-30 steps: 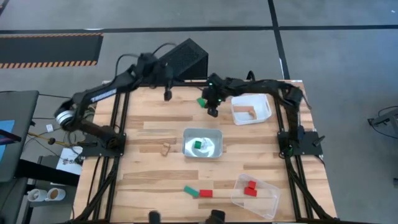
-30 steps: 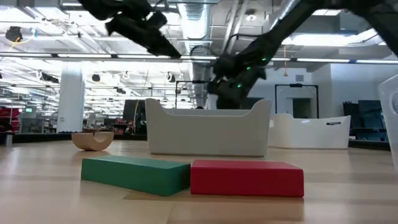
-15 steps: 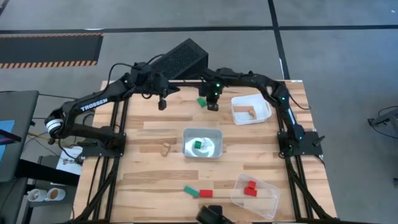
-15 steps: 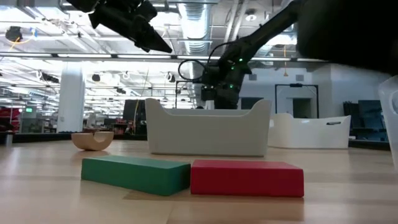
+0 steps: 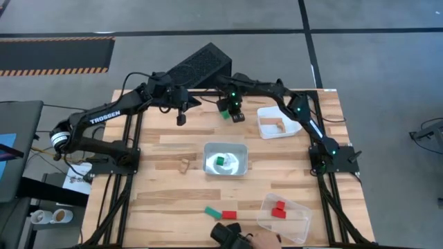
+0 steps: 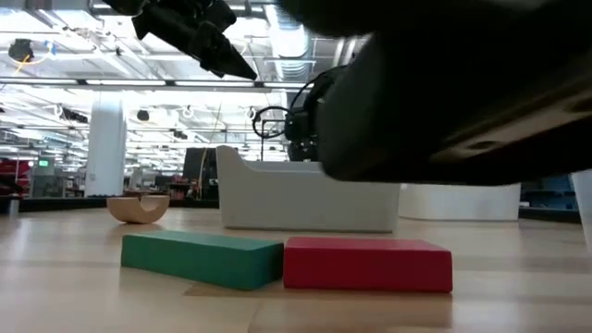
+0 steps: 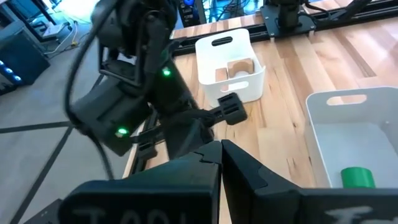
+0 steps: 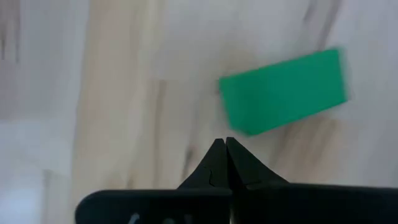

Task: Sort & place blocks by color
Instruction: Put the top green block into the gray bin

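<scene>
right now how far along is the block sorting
Partly done. Sorted: red blocks in the clear tray, a green block in the middle tray, wood blocks in the white tray. In hand: nothing; the right gripper, shut, hovers beside a loose green block, and the left gripper is shut too. Left: that block, the green-and-red pair and a wood piece.
</scene>
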